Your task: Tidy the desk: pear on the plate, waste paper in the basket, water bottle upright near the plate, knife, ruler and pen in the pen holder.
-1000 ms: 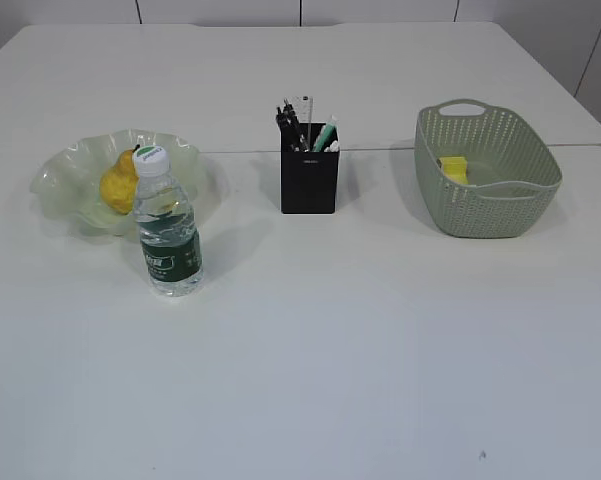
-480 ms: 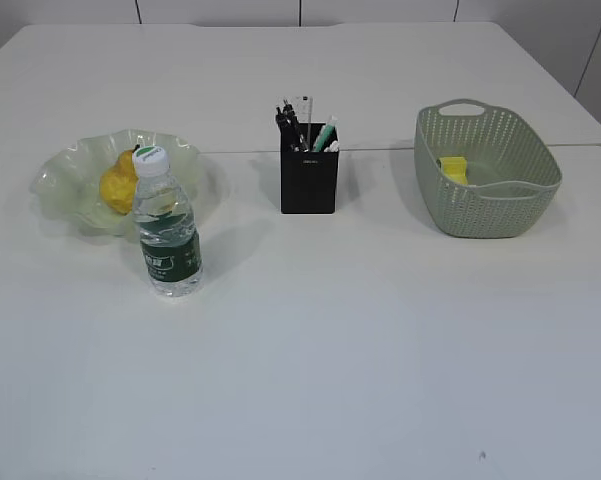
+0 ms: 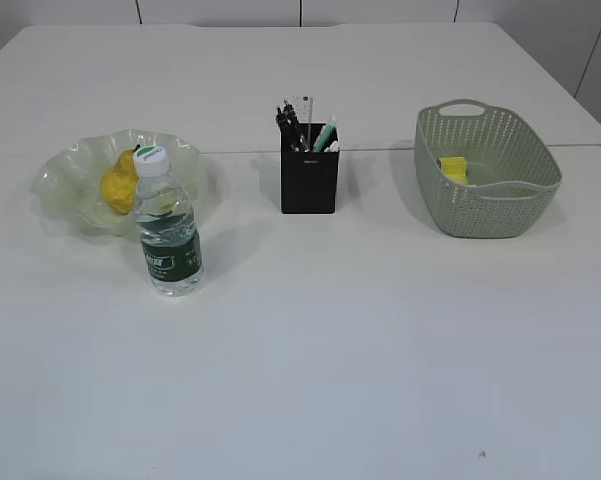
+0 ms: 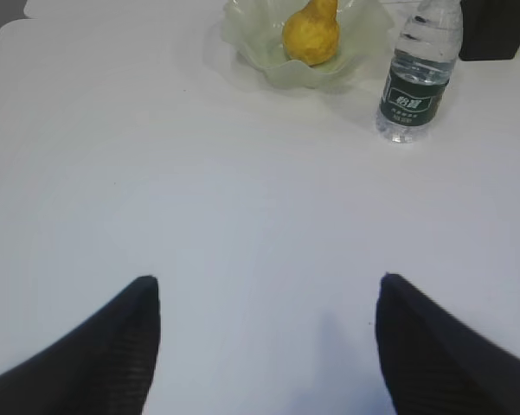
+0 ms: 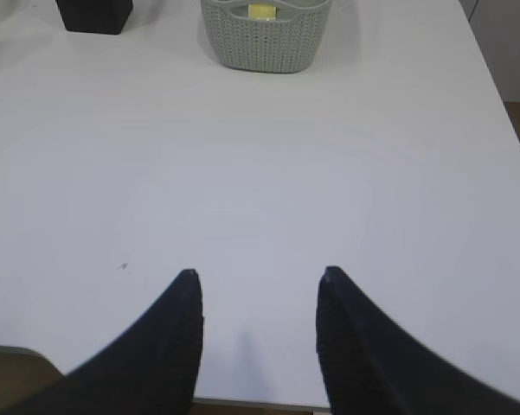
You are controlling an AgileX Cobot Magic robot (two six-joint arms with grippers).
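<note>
A yellow pear [image 3: 119,183] lies on the wavy pale green plate [image 3: 65,185] at the left. A clear water bottle [image 3: 167,232] with a green label stands upright just in front of the plate. A black pen holder [image 3: 309,180] at the centre holds pens and other long items. A green basket [image 3: 485,170] at the right holds yellow paper [image 3: 453,168]. My left gripper [image 4: 266,281] is open and empty over bare table, well short of the pear [image 4: 311,33] and bottle [image 4: 417,76]. My right gripper [image 5: 258,275] is open and empty near the table's front edge. Neither gripper shows in the exterior view.
The white table [image 3: 380,340] has a seam behind the pen holder. The right wrist view shows the basket [image 5: 266,36] and the pen holder [image 5: 93,14] far ahead, and the table's front edge under the fingers.
</note>
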